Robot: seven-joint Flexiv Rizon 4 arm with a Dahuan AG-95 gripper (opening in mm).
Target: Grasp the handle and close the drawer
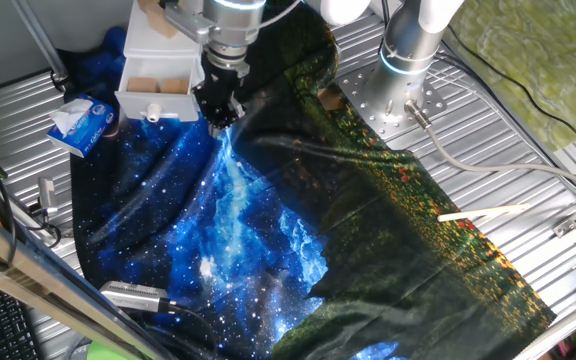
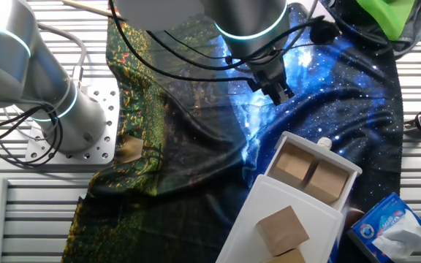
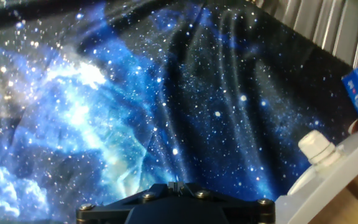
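Drawer open; gripper (near handle)

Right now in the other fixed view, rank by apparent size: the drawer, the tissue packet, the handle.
1. drawer, largest
2. tissue packet, partly cut off at the frame edge
3. handle, smallest by far

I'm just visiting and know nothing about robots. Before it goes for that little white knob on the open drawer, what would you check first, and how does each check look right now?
1. Drawer open, needing closing: ok, tan blocks exposed.
2. Handle unobstructed: ok, nothing covers it.
3. Gripper around the handle: not ok, it sits to one side, apart from the knob.
4. Gripper empty: ok, nothing between the fingers.
5. Jaws wide enough for the knob: not ok, they are closed.
6. Tissue packet clear of the drawer front: ok, it lies off to the side.
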